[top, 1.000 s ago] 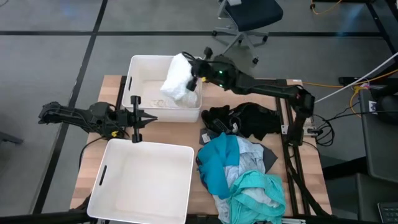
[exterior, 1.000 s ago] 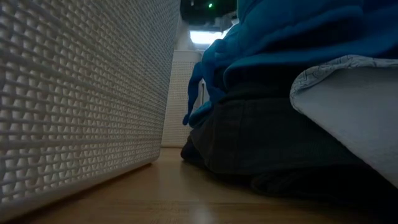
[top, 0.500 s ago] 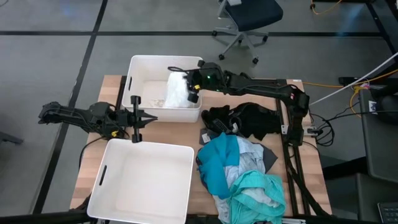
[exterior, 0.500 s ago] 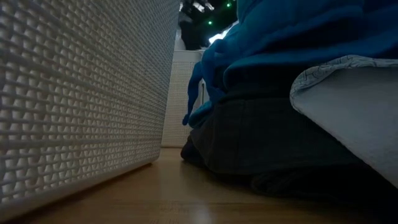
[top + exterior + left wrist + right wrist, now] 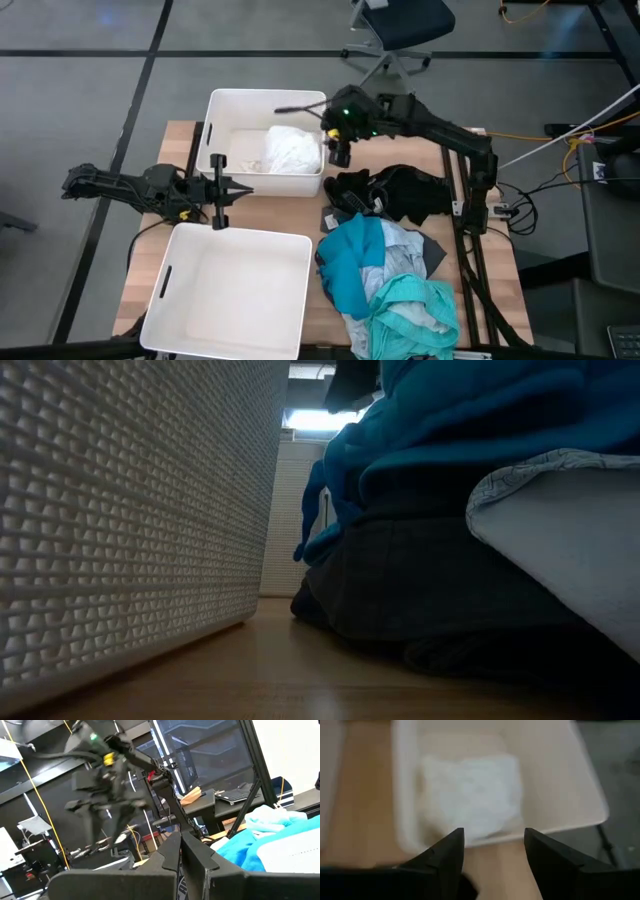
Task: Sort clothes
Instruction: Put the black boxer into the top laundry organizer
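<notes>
High view showed one white garment (image 5: 292, 152) lying in the far bin (image 5: 222, 105), the right gripper (image 5: 339, 150) beside that bin with jaws apart and empty, the near bin (image 5: 200, 325) unfilled, and the clothes (image 5: 390, 280) heaped unsorted on the counter (image 5: 140, 250).

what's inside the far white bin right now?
The far white bin holds a crumpled white garment on its right side, plus a small pale item on the floor. Whatever lies under the garment is covered.
</notes>
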You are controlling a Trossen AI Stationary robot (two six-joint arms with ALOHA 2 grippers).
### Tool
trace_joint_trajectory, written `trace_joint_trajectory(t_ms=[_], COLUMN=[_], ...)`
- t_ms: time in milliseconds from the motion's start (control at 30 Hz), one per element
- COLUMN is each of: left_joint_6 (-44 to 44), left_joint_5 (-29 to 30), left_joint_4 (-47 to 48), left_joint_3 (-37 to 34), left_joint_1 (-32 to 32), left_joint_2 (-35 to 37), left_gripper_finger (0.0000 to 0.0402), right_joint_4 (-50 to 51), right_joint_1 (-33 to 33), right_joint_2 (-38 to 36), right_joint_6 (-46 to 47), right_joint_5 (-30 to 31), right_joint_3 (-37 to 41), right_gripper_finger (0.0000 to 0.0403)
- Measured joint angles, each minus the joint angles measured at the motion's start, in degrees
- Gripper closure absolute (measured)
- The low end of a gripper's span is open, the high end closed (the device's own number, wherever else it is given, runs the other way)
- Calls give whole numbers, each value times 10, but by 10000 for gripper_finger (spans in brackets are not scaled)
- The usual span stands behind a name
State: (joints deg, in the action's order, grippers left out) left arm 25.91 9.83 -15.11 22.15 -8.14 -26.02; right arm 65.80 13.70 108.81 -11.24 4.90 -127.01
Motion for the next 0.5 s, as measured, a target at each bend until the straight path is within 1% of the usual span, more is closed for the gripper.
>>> trace_joint_trajectory(t_ms=[100,200,367,500], left_joint_6=[0,0,0,0], left_joint_5=[0,0,0,0], left_joint_4=[0,0,0,0], left_joint_3=[0,0,0,0], left_joint_1=[0,0,0,0], left_joint_2=[0,0,0,0], left_gripper_finger=[396,396,396,396], right_joint_4=[80,144,206,209], right_joint_1=[-31,-61,-106,-138], right_joint_2=[0,-1,-12,-30], right_joint_6=[22,52,108,130], right_joint_5=[0,2,5,17], right_joint_3=[-32,-40,-10,39], right_gripper_finger=[193,193,193,193])
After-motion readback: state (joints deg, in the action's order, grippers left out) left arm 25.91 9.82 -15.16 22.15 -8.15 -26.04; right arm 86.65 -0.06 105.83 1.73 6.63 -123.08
